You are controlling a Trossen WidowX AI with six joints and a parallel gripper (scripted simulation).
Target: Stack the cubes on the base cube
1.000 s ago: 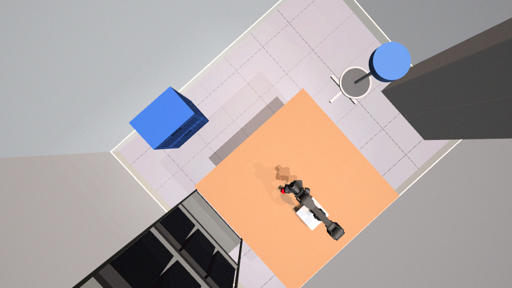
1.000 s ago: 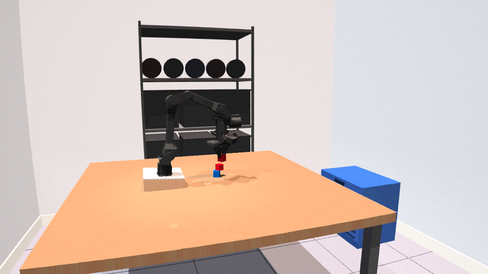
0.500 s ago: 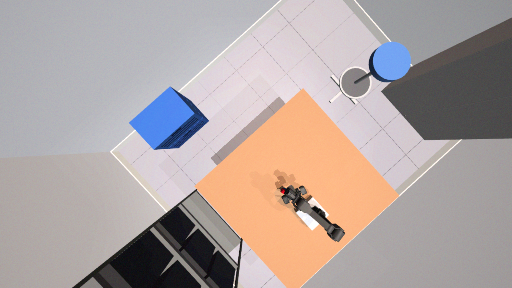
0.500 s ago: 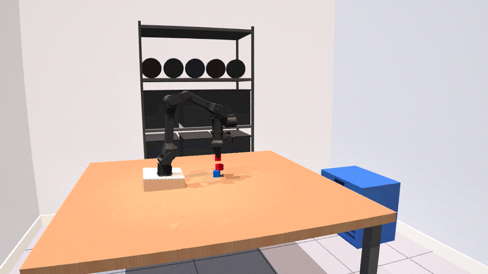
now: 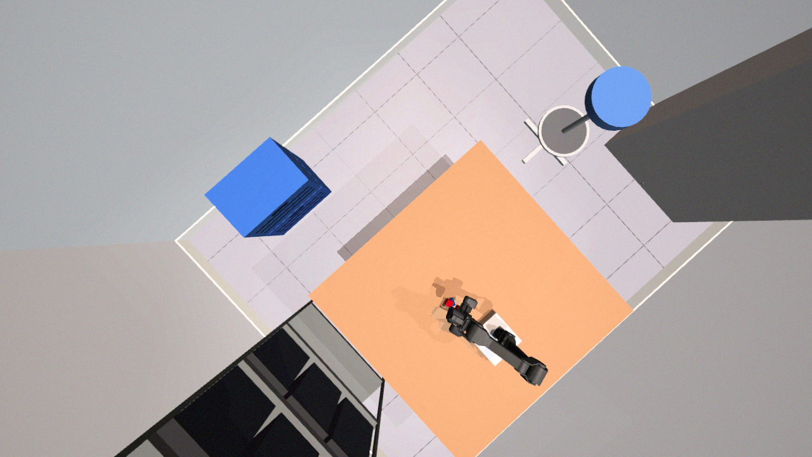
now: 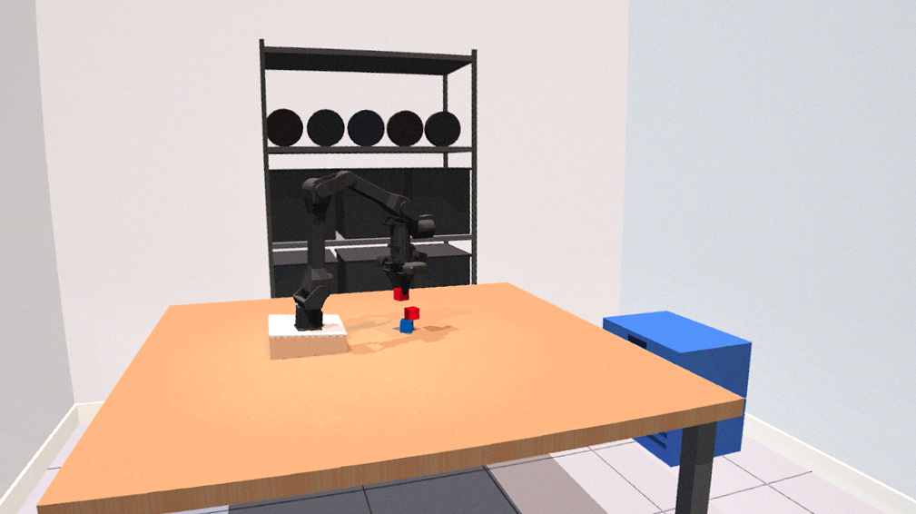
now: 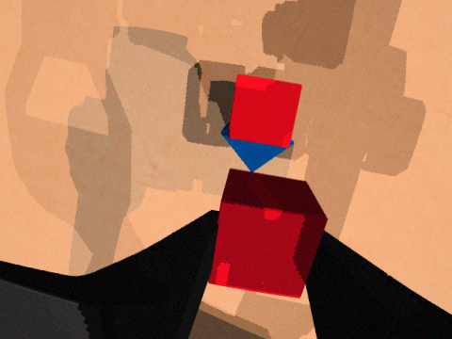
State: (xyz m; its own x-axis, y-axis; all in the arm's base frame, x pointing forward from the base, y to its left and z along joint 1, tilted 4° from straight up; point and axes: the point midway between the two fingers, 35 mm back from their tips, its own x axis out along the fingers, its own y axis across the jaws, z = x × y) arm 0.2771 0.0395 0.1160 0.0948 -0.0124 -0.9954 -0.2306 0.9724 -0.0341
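On the orange table, a little to the right of the arm's white mounting block, the blue base cube already carries one red cube on its top, so I judge that the first half of the task is done. The second red cube is clamped between the two black fingers of the gripper, which hangs in the air above the stack and apart from it. What is left, as far as I can judge: to lower this held cube onto the free corner of the base, opposite the placed one, to keep a small gap between the two red cubes, and then to open the fingers and pull back. In the wrist view the placed cube is bright red and seems level; it hides most of the base, and only one blue corner shows, pointing toward the held cube. The held cube looks darker, in shade, with its faces turned at an angle to the blue corner below. Whether the placed cube sits exactly over its corner I cannot tell from these views.
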